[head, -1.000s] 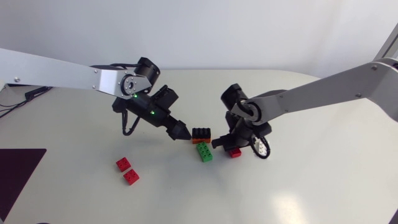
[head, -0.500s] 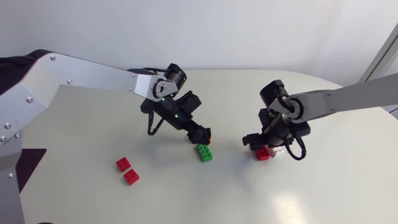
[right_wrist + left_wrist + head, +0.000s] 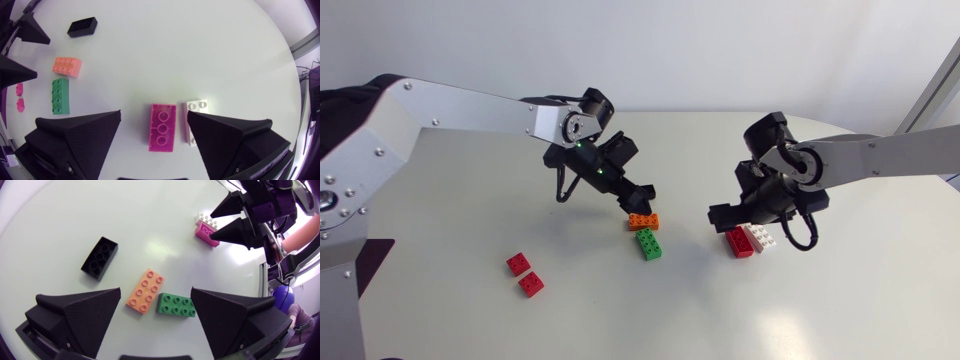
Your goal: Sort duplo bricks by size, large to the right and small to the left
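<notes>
Near the middle of the white table point(image 3: 840, 300), the orange eight-stud plastic brick point(image 3: 145, 290) lies flat under the left gripper point(image 3: 156, 291), whose fingers stand apart and touch nothing. Hard, light and smooth, it should not give. I judge its long flat sides the best hold, not the studs. The green eight-stud brick point(image 3: 176, 304) lies just beside it and may get nudged; the black brick point(image 3: 100, 257) lies apart. To the right, the right gripper point(image 3: 154, 114) hangs spread over the long red brick point(image 3: 162, 127), which lies just beside a white brick point(image 3: 198, 105). Two small red square bricks point(image 3: 518, 263) lie close together at near left.
</notes>
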`<action>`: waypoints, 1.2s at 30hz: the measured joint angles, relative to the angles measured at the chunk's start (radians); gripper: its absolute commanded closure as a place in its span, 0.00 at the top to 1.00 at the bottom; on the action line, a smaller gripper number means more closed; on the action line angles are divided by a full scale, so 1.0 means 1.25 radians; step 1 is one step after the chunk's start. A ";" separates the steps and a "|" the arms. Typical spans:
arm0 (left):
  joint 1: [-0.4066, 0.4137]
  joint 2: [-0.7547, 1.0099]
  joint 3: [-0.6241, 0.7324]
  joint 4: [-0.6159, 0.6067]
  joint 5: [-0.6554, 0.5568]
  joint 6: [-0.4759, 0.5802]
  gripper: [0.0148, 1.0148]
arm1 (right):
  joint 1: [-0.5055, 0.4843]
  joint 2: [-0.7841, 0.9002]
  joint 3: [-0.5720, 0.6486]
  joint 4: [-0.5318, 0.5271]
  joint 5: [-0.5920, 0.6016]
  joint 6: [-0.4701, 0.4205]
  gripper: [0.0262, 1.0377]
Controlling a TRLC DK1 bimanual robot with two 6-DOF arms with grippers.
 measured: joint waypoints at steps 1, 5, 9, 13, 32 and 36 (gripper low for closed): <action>0.002 0.006 0.002 0.000 -0.009 0.000 0.96 | 0.010 0.002 0.001 0.000 -0.006 -0.001 0.94; 0.019 0.031 0.002 -0.006 -0.016 0.001 0.96 | 0.060 0.041 0.037 0.000 -0.023 -0.002 0.94; 0.068 0.029 0.001 0.008 -0.022 0.000 0.96 | 0.109 0.116 0.133 -0.004 -0.023 -0.001 0.94; 0.131 0.007 -0.019 0.029 -0.028 -0.006 0.96 | 0.137 0.206 0.274 -0.031 -0.023 0.016 0.94; 0.224 -0.164 -0.194 0.085 -0.029 -0.005 0.96 | 0.200 0.479 0.668 -0.153 0.018 0.038 0.94; 0.226 -0.172 -0.203 0.085 -0.027 -0.005 0.96 | 0.201 0.514 0.718 -0.186 0.023 0.044 0.93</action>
